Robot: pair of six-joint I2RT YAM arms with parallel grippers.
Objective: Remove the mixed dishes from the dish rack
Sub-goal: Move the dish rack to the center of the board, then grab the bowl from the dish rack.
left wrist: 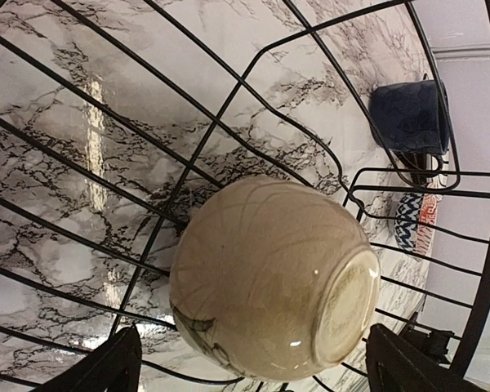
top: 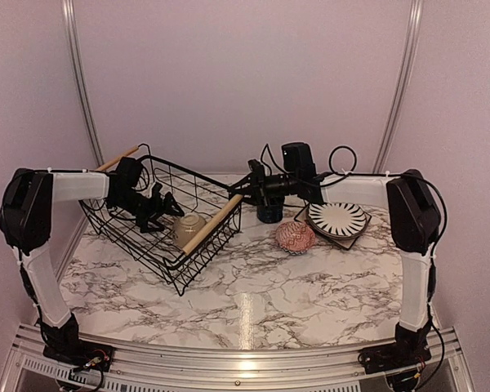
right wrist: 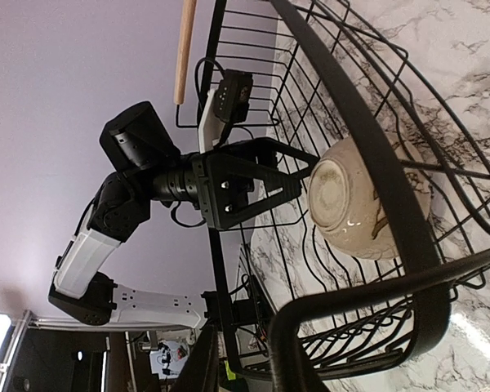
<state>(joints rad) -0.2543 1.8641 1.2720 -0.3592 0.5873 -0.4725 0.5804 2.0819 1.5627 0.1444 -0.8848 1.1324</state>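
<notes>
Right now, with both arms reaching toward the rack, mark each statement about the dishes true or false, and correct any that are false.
1. The cream bowl lies inside the dish rack. True.
2. The navy mug sits in the rack beside the bowl. False: it stands outside the rack on the table.
3. The striped plate rests on the dark square plate. True.
4. The left gripper is shut on the cream bowl. False: it is open, with its fingers on either side of the bowl.
</notes>
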